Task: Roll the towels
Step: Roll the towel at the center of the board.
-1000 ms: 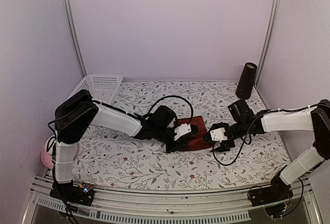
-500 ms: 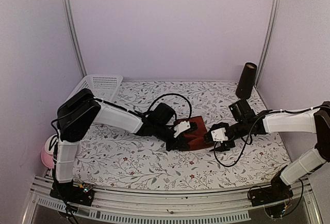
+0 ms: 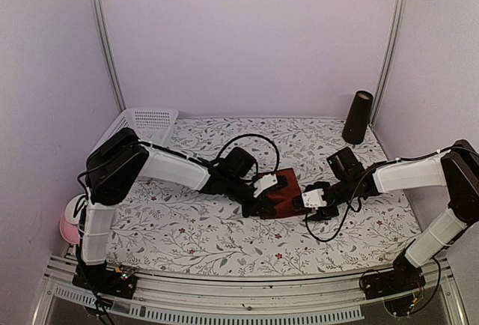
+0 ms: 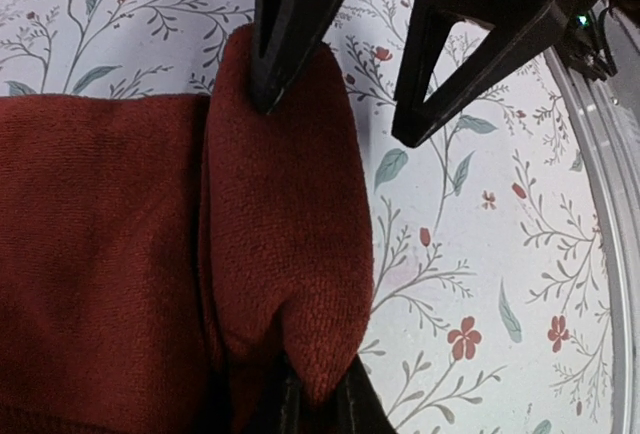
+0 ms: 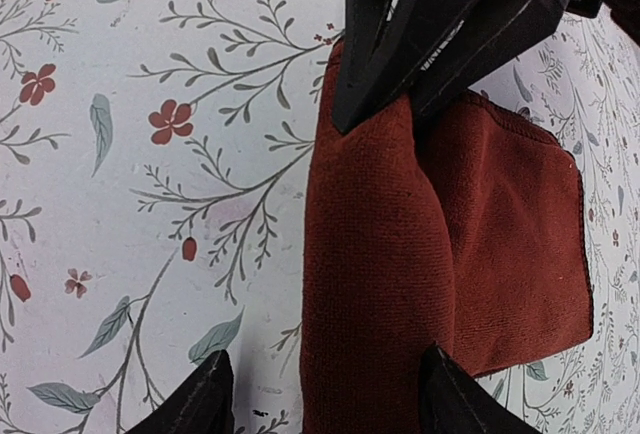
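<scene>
Maroon towel (image 3: 289, 184) was laid near the middle of the floral bench (image 3: 187, 228), slightly toward its right edge, with one side lying as a thick rolled fold. One end of that fold was pinched between the narrowly set fingers of the left gripper (image 5: 384, 119). The right gripper (image 5: 325, 396) was spread wide across the fold's other end, one finger on bare bench and one over the flat cloth. A white basket (image 3: 146, 124) was seen at the far-left corner.

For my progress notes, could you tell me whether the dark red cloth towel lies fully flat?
No, the dark red cloth towel has one edge curled into a thick roll.
</scene>
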`<action>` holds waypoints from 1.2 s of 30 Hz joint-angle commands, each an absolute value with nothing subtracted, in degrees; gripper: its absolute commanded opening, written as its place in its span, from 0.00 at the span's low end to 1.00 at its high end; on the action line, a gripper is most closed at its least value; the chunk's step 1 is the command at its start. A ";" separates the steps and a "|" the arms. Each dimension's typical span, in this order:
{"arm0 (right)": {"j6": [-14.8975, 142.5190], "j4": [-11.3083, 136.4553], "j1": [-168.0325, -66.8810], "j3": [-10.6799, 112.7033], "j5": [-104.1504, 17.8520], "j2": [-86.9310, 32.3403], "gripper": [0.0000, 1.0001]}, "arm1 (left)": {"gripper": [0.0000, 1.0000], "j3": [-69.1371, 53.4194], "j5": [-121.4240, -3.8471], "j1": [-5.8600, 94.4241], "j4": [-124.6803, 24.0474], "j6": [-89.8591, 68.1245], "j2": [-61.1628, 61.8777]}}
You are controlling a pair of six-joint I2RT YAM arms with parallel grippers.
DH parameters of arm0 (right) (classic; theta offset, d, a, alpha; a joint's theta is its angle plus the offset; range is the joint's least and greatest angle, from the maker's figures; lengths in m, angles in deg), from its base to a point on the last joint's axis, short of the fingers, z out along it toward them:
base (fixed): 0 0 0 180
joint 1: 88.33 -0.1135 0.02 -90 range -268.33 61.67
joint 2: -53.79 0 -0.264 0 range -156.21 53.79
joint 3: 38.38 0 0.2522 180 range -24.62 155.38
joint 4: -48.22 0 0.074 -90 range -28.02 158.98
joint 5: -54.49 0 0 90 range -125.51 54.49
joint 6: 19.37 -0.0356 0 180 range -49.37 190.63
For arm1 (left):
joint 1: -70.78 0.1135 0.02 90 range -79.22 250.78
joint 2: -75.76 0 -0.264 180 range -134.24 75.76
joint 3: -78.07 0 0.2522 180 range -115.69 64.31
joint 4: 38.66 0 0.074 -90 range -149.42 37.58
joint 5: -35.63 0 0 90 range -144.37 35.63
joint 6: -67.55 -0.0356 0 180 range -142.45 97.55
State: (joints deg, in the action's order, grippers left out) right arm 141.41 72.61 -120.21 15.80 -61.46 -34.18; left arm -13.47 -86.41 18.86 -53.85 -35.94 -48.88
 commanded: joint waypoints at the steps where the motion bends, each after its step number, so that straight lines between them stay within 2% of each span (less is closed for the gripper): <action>1: 139.74 70.23 -120.78 15.76 -58.64 -36.70 0.62 | 0.07 -14.87 -87.25 19.77 -59.45 -35.52 -52.28; 6: 139.08 69.22 -122.02 16.37 -56.32 -39.43 0.54 | 0.12 -15.41 -90.17 20.93 -59.90 -34.60 -52.66; 13: 136.69 68.71 -122.28 18.17 -54.52 -42.28 0.32 | 0.19 -14.82 -91.64 22.00 -59.80 -34.38 -51.84; 16: 136.38 70.60 -122.29 19.20 -54.92 -43.00 0.21 | 0.28 -14.18 -91.15 22.26 -59.86 -34.64 -50.54; 18: 136.57 73.13 -122.34 20.25 -55.91 -43.43 0.15 | 0.39 -13.26 -90.23 22.43 -59.68 -35.07 -49.15; 22: 137.18 77.95 -122.29 22.37 -58.01 -44.54 0.13 | 0.58 -10.23 -87.53 22.42 -57.87 -36.04 -45.43; 26: 137.51 82.89 -122.30 24.61 -59.89 -45.79 0.12 | 0.66 -5.23 -84.82 22.00 -52.82 -37.65 -40.72; 36: 137.24 96.70 -122.17 33.52 -65.00 -52.50 0.14 | 0.67 3.71 -72.35 14.90 -40.59 -48.06 -34.46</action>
State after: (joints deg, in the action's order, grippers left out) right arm 137.50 85.07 -121.67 32.13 -61.57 -48.21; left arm 1.94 -78.84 18.03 -47.34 -42.52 -36.37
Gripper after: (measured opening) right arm 0.139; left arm 0.674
